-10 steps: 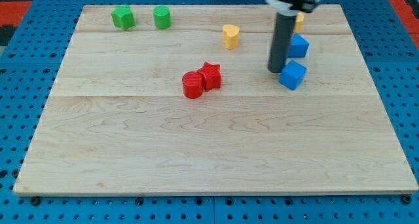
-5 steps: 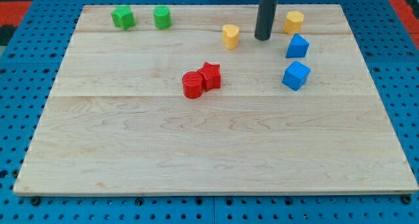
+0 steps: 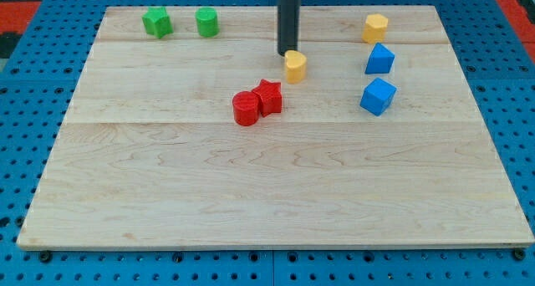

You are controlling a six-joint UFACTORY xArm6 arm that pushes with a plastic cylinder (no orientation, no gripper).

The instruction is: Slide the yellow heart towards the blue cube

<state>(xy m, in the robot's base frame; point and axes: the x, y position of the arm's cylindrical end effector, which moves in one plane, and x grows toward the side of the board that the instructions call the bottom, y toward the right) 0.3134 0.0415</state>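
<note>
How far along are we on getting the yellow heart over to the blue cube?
Early. Done: my tip sits at the yellow heart's upper-left edge, on the side away from the blue cube. In hand: the push seems to be just starting. Left: nearly the whole slide, since the heart is well apart from the cube, toward the view's left and slightly above it.

Pale wooden board (image 3: 251,194): planks joined lengthwise, visible grain, smooth with a slight satin sheen. Surrounding blue perforated panel (image 3: 25,135): hard, regular holes, looks like painted metal or plastic; which, cannot tell. Dark straight rod (image 3: 288,18): matt black, smooth. Small yellow heart block (image 3: 294,66) and blue cube block (image 3: 376,95): smooth, solid-coloured, plastic-looking, faint gloss.
</note>
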